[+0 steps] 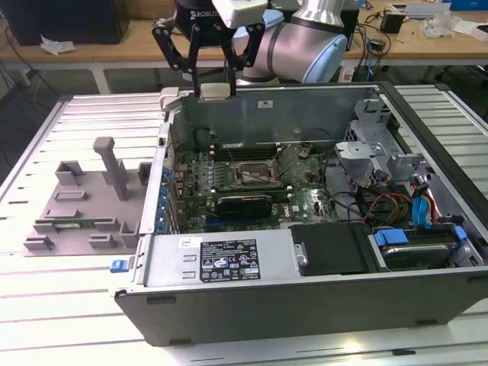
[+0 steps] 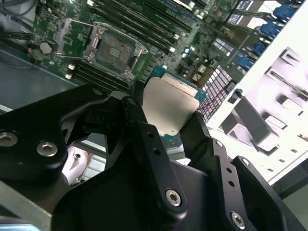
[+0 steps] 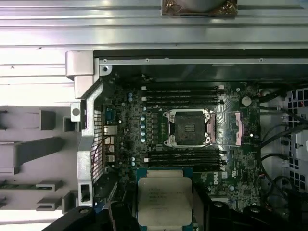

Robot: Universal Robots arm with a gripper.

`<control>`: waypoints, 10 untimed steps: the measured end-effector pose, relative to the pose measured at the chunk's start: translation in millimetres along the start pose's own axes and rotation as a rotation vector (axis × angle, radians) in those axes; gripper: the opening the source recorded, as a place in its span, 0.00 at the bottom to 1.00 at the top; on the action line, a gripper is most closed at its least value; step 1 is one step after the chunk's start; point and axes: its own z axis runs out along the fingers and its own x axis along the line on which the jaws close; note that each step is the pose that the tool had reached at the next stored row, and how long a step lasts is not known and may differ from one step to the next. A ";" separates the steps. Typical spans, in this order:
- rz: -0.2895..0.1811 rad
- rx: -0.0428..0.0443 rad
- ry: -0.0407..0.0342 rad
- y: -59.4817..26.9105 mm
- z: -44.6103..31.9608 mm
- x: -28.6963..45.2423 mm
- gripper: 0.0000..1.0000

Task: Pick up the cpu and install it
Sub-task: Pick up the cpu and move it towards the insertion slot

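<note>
Spreading across the exterior view, the pale slatted bench [image 1: 46,305] carries an open case [image 1: 305,305] lying on its side at centre frame, lid off, insides on show. Just beside it, on the exterior view's left, sits a grey fixture [image 1: 76,206] with posts and slots. Coming in from the top of the frame is the arm [image 1: 305,38], silver and blue, reaching over the case's far wall.

Down inside, the green board [image 1: 229,183] fills the middle of the case. And look at the socket [image 3: 187,127]: in the first wrist view its metal cover lies swung open to one side, and the dark seat is bare, nothing in it.

Now the pincer [image 1: 213,84], at the upper centre of the exterior view, above the far wall: black fingers [image 2: 139,120] pinching the cpu [image 3: 164,197] by its opposite edges. Both wrist views show the silver top facing the camera, held flat between them.

So the score, as I judge it: the pick-up is done, since the cpu is off every surface and firmly gripped. Installing is not. The chip hangs well apart from the socket, high over the board, and nothing is seated or latched yet.
</note>
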 end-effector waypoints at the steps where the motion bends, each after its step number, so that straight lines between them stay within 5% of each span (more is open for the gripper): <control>1: 0.000 -0.0001 -0.0001 0.0 0.0 -0.1 0.55; 10: 0.000 0.0000 0.0000 -0.1 13.8 -6.1 0.55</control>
